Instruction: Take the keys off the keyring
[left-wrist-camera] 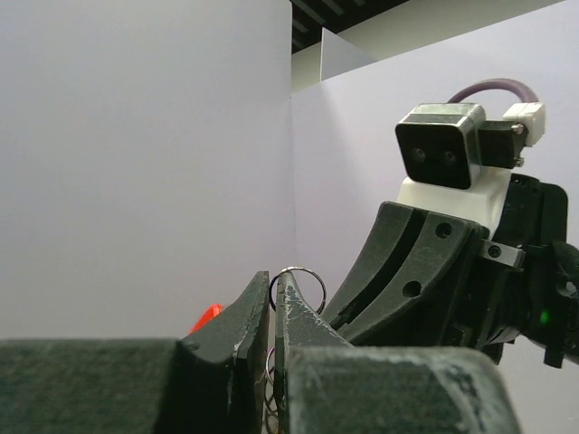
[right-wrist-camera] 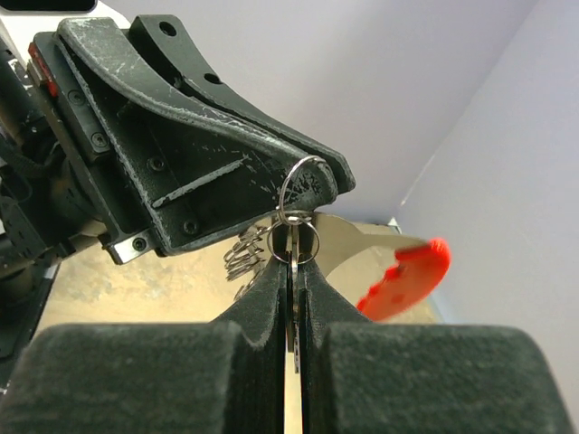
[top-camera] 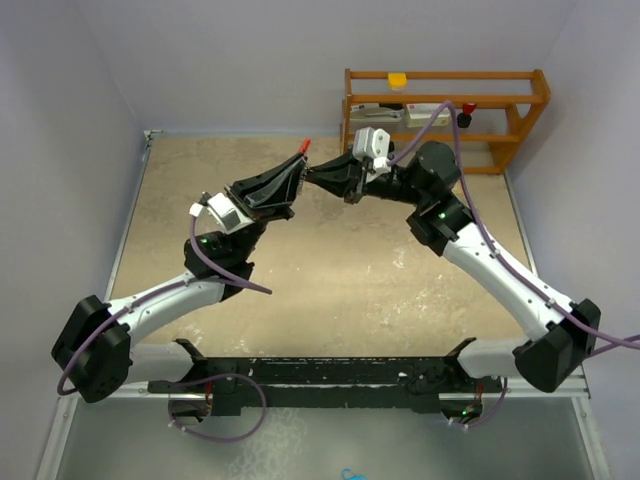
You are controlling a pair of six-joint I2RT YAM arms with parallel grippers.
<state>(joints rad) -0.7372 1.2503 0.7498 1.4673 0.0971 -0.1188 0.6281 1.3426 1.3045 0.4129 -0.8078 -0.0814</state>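
The keyring [right-wrist-camera: 407,276], a red plastic crescent joined to a silvery ridged metal arc, is being held up in the air well above the sandy, mottled bench [top-camera: 330,300], between the two black arms. It is being gripped by the left hand [left-wrist-camera: 273,291], whose fingers are being pressed fully together on it just below a thin wire loop [left-wrist-camera: 298,268]. That loop is sticking out past the fingertips, and the red crescent is hanging free beyond the hand.

The keys [right-wrist-camera: 291,249], a tiny cluster of flat silver metal blades with dark heads, are being pinched by the right hand [right-wrist-camera: 290,282]. Its fingers are being held almost closed on the blades, with the heads just clear of the tips and threaded on the loop.

Everything here is being judged light, stiff and smooth, so a slip is more likely than any bending. The loop is probably springy wire that is going to resist being opened. The keys are best being held flat across their broad faces, close to the heads, so that they are not being allowed to swivel. The keyring is best being held right beside the loop, not on the crescent, so that the pull is not being lost to swinging
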